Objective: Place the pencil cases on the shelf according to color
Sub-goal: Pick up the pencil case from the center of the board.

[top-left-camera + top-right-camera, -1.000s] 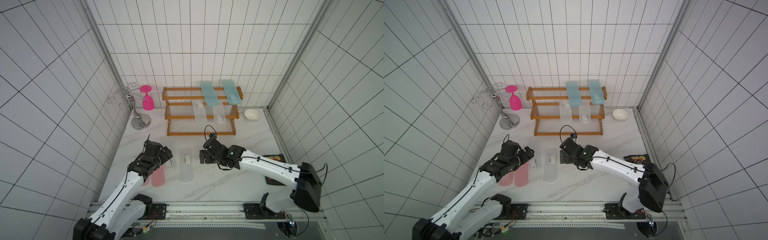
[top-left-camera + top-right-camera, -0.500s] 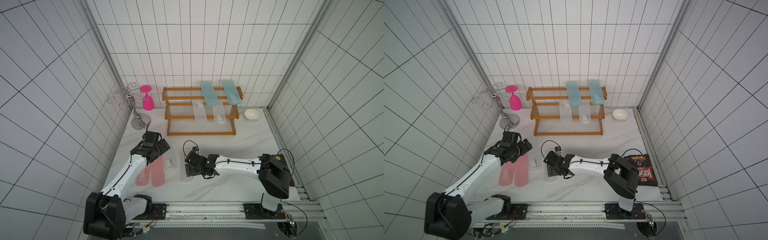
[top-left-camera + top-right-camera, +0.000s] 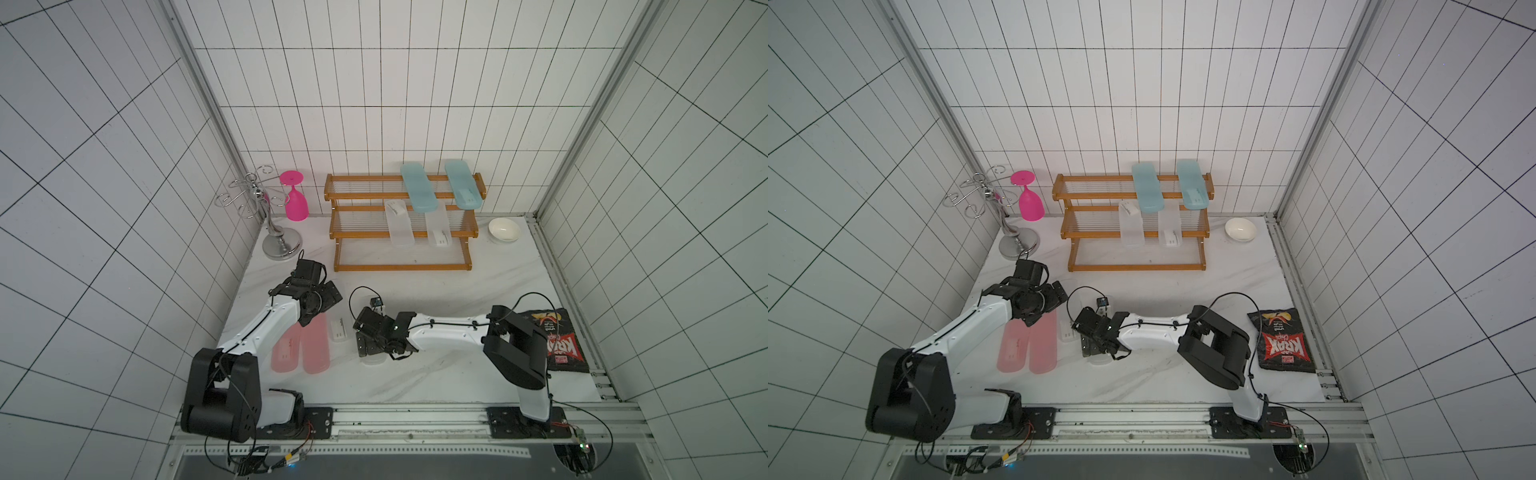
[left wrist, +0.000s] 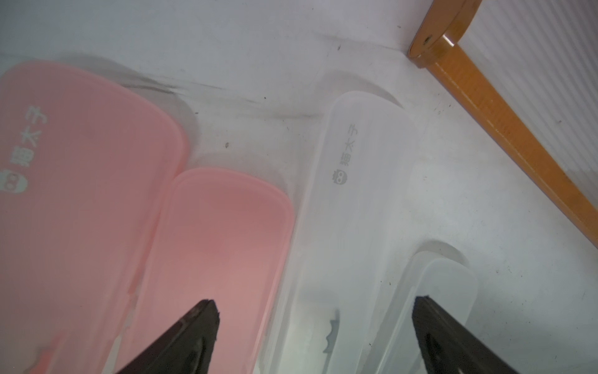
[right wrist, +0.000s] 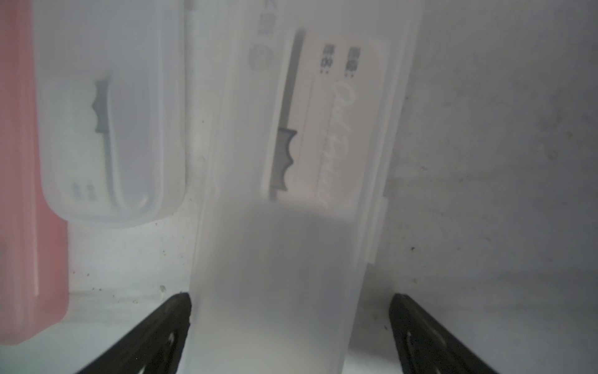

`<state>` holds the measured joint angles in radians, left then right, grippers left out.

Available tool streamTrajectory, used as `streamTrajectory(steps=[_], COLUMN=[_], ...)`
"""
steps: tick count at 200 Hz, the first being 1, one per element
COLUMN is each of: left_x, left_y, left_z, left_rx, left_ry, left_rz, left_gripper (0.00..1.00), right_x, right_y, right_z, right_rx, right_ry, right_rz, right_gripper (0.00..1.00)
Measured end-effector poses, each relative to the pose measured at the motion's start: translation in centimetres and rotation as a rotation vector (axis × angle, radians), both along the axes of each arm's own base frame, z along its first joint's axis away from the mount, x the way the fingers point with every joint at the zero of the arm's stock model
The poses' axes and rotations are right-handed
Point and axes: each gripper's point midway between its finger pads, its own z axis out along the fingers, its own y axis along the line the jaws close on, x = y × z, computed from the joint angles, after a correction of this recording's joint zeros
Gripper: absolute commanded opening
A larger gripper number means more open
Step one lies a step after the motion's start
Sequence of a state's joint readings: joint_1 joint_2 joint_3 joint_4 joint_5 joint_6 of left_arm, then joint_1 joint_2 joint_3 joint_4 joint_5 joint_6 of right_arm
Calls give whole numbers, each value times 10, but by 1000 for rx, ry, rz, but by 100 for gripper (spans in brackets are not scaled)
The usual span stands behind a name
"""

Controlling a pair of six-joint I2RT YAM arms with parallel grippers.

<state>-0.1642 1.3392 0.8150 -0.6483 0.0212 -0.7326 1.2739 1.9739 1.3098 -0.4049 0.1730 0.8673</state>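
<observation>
A white marbled bench (image 3: 457, 291) fills a booth closed on three sides by white tiled walls, with a metal rail along its near edge. One shelf (image 3: 403, 266), three stepped tiers of orange-brown wood and thin wire, stands at the back wall.

Left of the shelf is one silver wire stand (image 3: 282, 245), with one pink goblet (image 3: 296, 203) upside down at it.

There are eight pencil cases. Two light blue cases (image 3: 417, 187) (image 3: 463, 185) lie across the shelf's top tier toward its right end. Two clear-frosted shelf cases (image 3: 400, 226) (image 3: 438, 228) lie on the middle tier, overhanging its front rail. Four more lie side by side on the bench in front of the shelf's left end: two pink cases (image 3: 284, 352) (image 3: 316, 349), then a labelled clear case (image 3: 338, 330), then a last clear case (image 5: 281, 259).

There are two arms. The left pincer (image 4: 314, 307) hovers over the pink and clear cases, spread and holding nothing. The right pincer (image 5: 291, 301) is spread wide, one finger on each long side of the last clear case, not pinching it.

Right of the shelf is one white bowl (image 3: 504, 230). Nearer the rail lies one dark crisp bag (image 3: 557, 340).
</observation>
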Motion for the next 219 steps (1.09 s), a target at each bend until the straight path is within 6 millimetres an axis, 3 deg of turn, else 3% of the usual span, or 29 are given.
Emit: streamTrajectory(steps=[25, 60, 87, 130, 164, 219], left_x=[-3, -5, -5, -10, -21, -32], left_y=[-15, -23, -24, -19, -20, -28], left_z=[-1, -4, 7, 48, 73, 85], left_rx=[3, -2, -16, -37, -84, -122], left_ry=[2, 12, -26, -176, -306, -353], left_rz=[-46, -56, -45, -32, -40, -73], left_gripper=[98, 98, 98, 98, 98, 98], right_x=[5, 14, 22, 17, 6, 3], right_y=[-10, -71, -99, -113, -119, -122], right_z=[0, 6, 24, 52, 45, 42], right_rx=[5, -41, -25, 39, 22, 6], right_ry=[-2, -6, -26, -62, -39, -37], right_rz=[-18, -91, -113, -64, 1, 38], right_gripper=[99, 99, 99, 99, 99, 99])
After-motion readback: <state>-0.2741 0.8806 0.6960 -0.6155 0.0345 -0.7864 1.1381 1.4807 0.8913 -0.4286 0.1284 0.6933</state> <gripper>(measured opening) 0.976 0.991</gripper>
